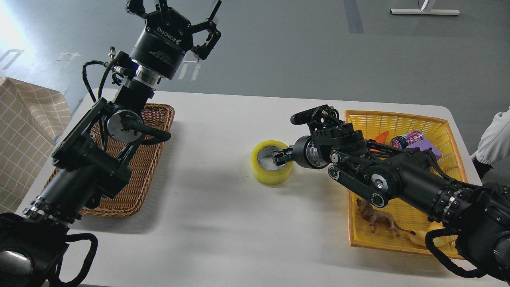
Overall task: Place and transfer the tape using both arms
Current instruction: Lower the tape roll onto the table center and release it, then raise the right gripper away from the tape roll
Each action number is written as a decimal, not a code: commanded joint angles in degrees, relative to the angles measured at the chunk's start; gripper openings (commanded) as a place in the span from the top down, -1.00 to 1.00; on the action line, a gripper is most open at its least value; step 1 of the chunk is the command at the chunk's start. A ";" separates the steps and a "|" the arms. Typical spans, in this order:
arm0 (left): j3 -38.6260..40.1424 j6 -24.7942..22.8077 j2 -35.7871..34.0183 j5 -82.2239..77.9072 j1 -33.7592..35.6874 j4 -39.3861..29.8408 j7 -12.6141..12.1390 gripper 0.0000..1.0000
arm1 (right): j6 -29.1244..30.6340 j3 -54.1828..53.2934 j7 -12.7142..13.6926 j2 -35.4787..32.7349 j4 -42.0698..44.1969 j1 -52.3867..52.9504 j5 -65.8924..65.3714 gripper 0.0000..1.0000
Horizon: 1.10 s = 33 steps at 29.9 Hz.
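head view: the white table (223, 223) carries three main things. the tape (272, 162), a yellow roll with a grey-white core, lies flat with its hole facing up near the middle of the table, closer to the far edge than to the near one. the right claw (283, 156) reaches it from the right side; one finger sits inside the core and the other seems to lie outside the wall of the roll, so the claw appears to be pinching the roll's right wall. the tape rests on the table surface.

the left claw (181, 22) is raised high above the far left corner, fingers pointing up and spread wide, holding nothing. white lettering on its black body reads "robotiq", seen upside down; a smaller line of print under it is too fine to read.

a brown wicker basket (159, 115) sits by the left edge, mostly hidden behind the left arm. a yellow basket (398, 119) sits by the right edge, partly covered by the right arm. in it: an orange piece (383, 136), a purple pack (414, 140) with pink-white lettering that cannot be read, a brown toy animal (378, 219), and a pale yellow toy (432, 238) at the near end.
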<state>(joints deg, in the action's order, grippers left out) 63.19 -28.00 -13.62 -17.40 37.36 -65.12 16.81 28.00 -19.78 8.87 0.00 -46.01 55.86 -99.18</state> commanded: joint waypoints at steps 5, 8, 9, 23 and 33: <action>0.00 0.00 0.09 0.00 0.00 0.00 -0.02 -0.95 | 0.00 -4.39 0.35 0.00 -1.28 0.04 0.31 -0.94; 0.00 0.00 0.09 -0.09 -0.09 0.00 -0.02 -0.95 | 0.00 -4.74 0.53 0.00 -2.16 0.22 0.31 -0.94; 0.00 0.00 0.17 -0.09 -0.09 0.00 -0.02 -0.95 | 0.00 -5.61 0.53 0.00 -2.51 0.31 0.39 -0.95; 0.00 0.00 0.00 -0.09 -0.09 0.00 -0.02 -0.95 | 0.00 -30.12 0.62 -7.03 -18.67 -3.64 6.88 -0.98; 0.00 0.00 -0.26 -0.09 -0.09 0.00 -0.02 -0.95 | 0.00 -52.08 0.09 -8.88 -21.67 -11.80 18.82 -0.98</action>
<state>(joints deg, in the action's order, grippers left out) 63.19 -28.00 -13.88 -17.48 37.27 -65.13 16.77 28.00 -63.69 9.01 -8.78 -67.68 47.59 -86.14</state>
